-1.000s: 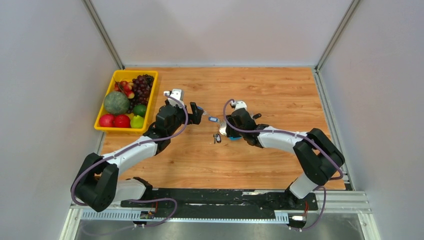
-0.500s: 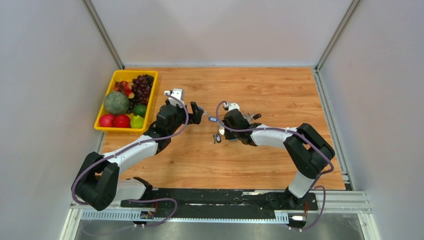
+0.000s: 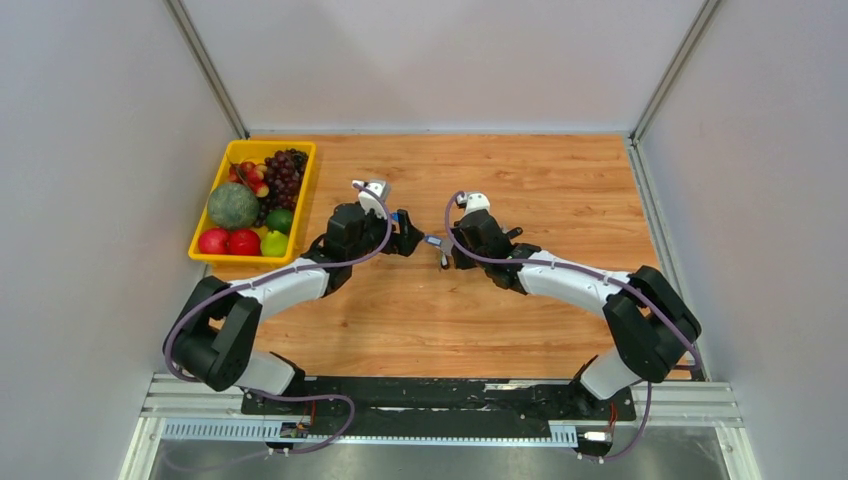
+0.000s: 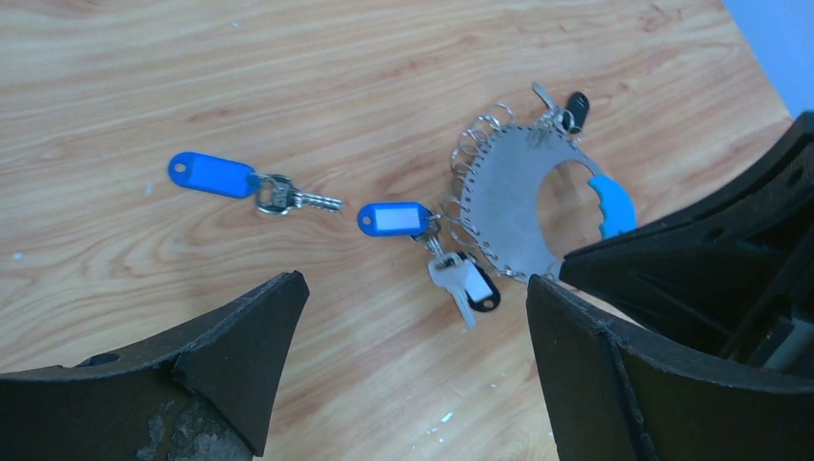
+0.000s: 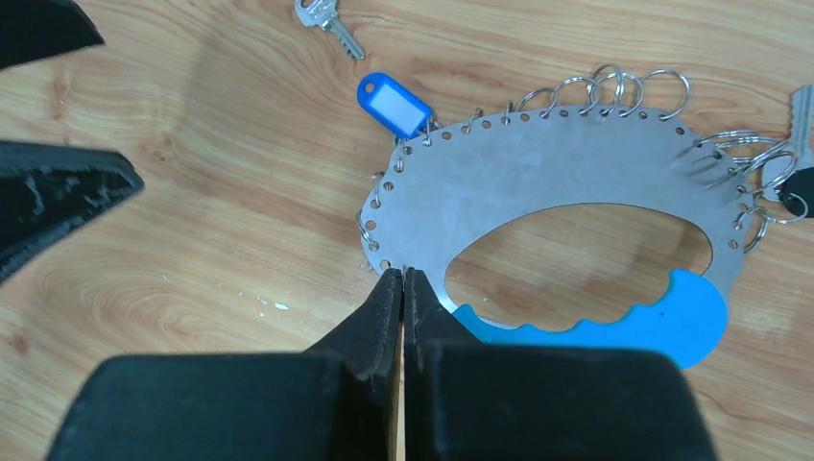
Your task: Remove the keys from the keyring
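Observation:
The keyring (image 5: 538, 182) is a flat silvery plate with a blue curved segment (image 5: 662, 327) and several small split rings along its rim. My right gripper (image 5: 403, 274) is shut on its near rim. A blue-tagged key (image 5: 394, 104) and black-tagged keys (image 4: 475, 283) hang from it. The keyring also shows in the left wrist view (image 4: 509, 206). One loose key with a blue tag (image 4: 206, 176) lies apart on the wood. My left gripper (image 4: 413, 298) is open and empty, just left of the keyring. In the top view the left gripper (image 3: 410, 238) and right gripper (image 3: 450, 255) nearly meet.
A yellow basket (image 3: 240, 259) of fruit stands at the back left of the wooden table. Grey walls close in the left, right and far sides. Small white specks lie on the wood near the keyring.
My left gripper has moved right, close to the right gripper and the keyring. The right gripper rose slightly and has closed on the keyring.

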